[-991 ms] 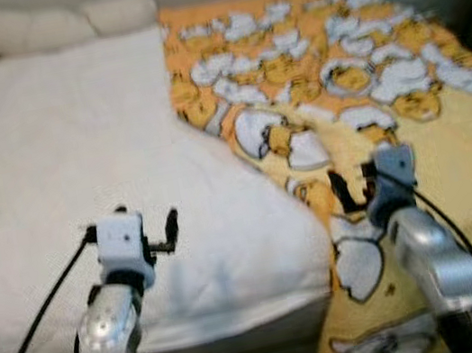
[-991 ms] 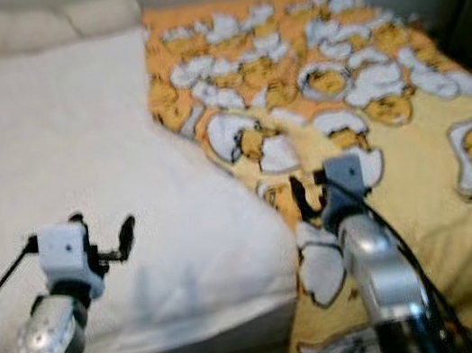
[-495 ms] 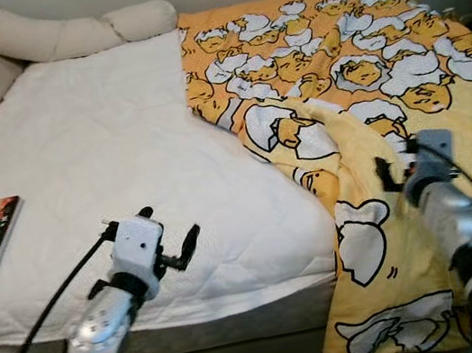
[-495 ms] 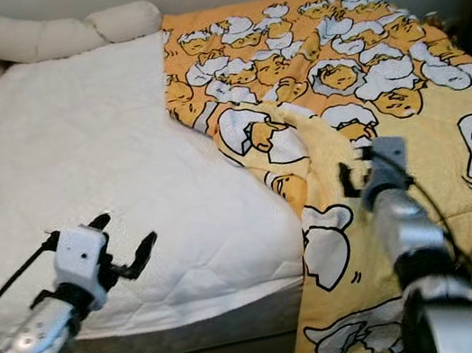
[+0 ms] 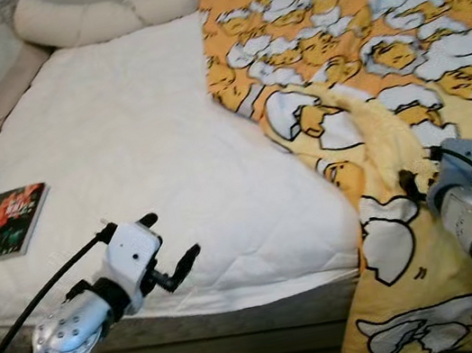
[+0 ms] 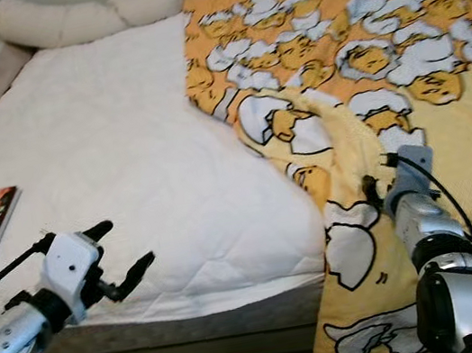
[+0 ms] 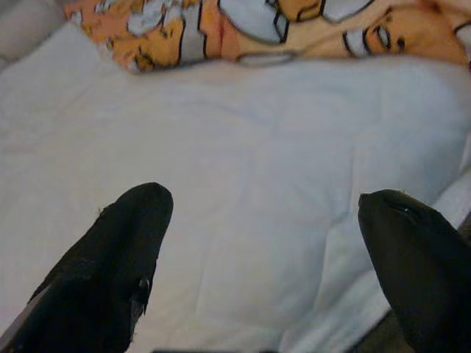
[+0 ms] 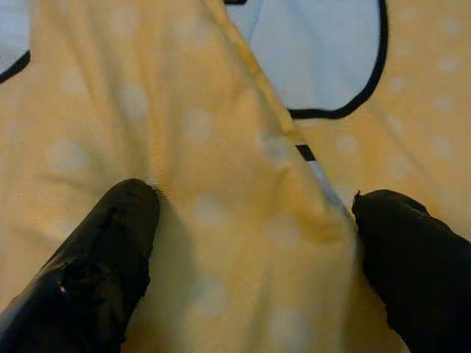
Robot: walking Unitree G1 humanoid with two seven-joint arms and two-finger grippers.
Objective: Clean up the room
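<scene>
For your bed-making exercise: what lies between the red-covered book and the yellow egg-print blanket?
In the left eye view, only bare white quilted mattress cover separates the red-covered book from the yellow egg-print blanket.

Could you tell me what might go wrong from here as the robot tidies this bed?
The right gripper is open around a fold of the yellow blanket; it may pinch too thin a layer and slip. Much of the blanket hangs off the bed's edge, so a pull could drag more down. The open left gripper hovers idle; the book might get covered.

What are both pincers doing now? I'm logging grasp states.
Left pincer: open, over the white sheet, holding nothing.
Right pincer: open, fingers astride a fold of the yellow blanket.
</scene>
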